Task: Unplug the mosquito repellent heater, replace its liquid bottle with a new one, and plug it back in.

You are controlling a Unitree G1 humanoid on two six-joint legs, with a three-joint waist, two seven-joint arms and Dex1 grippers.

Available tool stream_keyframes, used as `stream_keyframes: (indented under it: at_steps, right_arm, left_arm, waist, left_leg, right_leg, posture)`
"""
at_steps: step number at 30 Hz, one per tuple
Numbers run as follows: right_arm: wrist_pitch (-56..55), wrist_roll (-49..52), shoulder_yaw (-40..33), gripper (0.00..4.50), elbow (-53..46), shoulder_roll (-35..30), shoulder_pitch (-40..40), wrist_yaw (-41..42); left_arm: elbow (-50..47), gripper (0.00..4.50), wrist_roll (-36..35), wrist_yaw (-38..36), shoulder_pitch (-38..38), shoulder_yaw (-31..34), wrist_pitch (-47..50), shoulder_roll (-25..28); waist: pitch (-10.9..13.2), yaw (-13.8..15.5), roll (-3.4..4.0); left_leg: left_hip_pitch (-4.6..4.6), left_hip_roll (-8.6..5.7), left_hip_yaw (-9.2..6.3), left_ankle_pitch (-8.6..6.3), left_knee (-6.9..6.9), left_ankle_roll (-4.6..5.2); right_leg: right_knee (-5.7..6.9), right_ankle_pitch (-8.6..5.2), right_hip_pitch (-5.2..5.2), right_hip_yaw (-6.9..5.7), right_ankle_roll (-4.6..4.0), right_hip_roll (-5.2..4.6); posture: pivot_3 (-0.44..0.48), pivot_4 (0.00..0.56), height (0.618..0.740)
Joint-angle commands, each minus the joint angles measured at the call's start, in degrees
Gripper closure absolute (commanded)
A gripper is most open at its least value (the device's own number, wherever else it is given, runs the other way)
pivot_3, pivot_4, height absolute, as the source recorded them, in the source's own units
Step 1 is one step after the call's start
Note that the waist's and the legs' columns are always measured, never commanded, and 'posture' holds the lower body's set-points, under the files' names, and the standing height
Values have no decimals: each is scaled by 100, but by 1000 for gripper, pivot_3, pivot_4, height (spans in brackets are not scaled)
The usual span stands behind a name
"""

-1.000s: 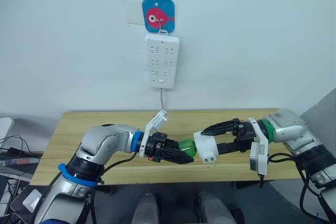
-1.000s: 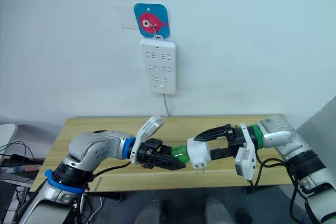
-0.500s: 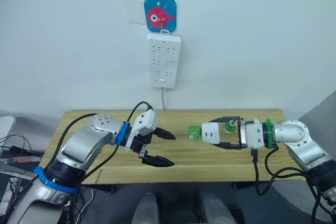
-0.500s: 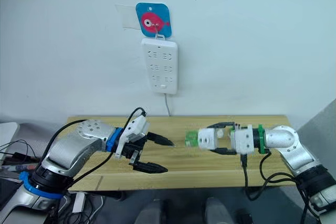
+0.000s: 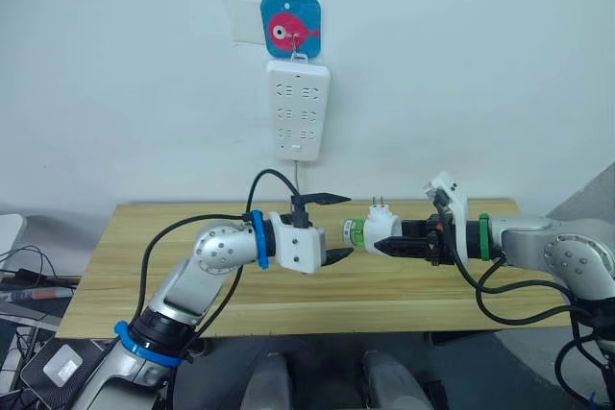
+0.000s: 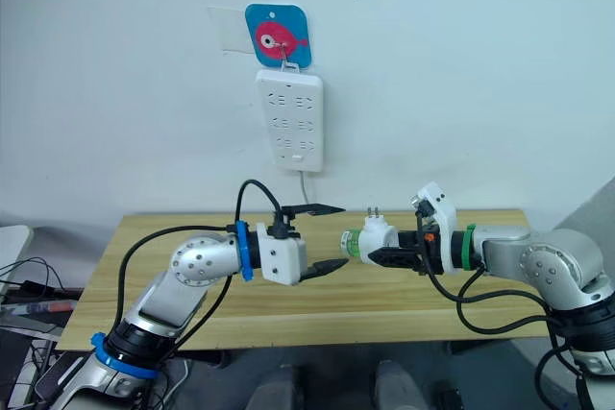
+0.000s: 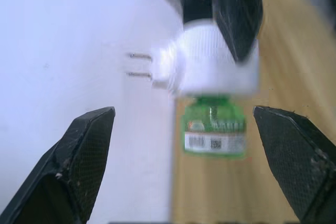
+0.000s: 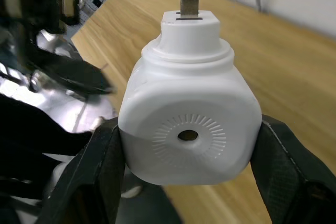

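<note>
Left wrist view shows the heater [image 7: 220, 59] held in mid-air above the tabletop [image 5: 154, 266], prongs toward the wall, with the green bottle [image 7: 214, 132] sticking out of it toward the left claw [image 5: 332, 228]. The right claw [image 5: 399, 247] is clamped on the heater's sides. The left claw's fingers stand wide apart, just short of the bottle. If they close off-centre, the bottle could twist or slip and drop, or the heater could shift in the right claw's hold. Open air surrounds both claws; the power strip [image 5: 297, 110] hangs well behind on the wall.
</note>
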Motion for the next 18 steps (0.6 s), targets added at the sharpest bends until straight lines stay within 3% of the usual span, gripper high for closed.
stream_keyframes:
  at_steps: [1, 8, 15, 18]
  right_arm:
    - [646, 627, -519, 1565, -56, 207, -157, -616]
    - [1230, 1393, -902, 1565, -100, 634, -270, -1534]
    - [1295, 1858, -950, 1565, -80, 804, -296, -2096]
    - [1261, 2036, -913, 1565, -71, 825, -308, -2272]
  left_arm:
    - [-74, 0, 508, 306, -96, -182, -35, -148]
    - [-127, 0, 980, 364, -148, -378, 656, -384]
    - [-184, 0, 992, 299, -248, -436, 1127, -578]
    - [-147, 631, 1041, 265, -343, -511, 1036, -566]
  waist:
    - [0, -1, 0]
    - [0, -9, 0]
    - [-1, -20, 0]
    - [-1, -19, 0]
  left_leg:
    - [-9, -1, 0, 0, 1, 0]
    - [-29, 0, 3, 0, 1, 0]
    - [-51, 0, 3, 0, 2, 0]
    - [-56, 1, 3, 0, 1, 0]
  right_leg:
    - [-2, 1, -6, 0, 2, 0]
    - [-2, 2, -29, 0, 5, 2]
    - [-1, 2, -50, 0, 6, 4]
    - [0, 2, -57, 0, 6, 4]
  posture:
    - [-57, 147, 740]
    - [-64, 141, 740]
    - [-68, 141, 740]
    - [-68, 142, 740]
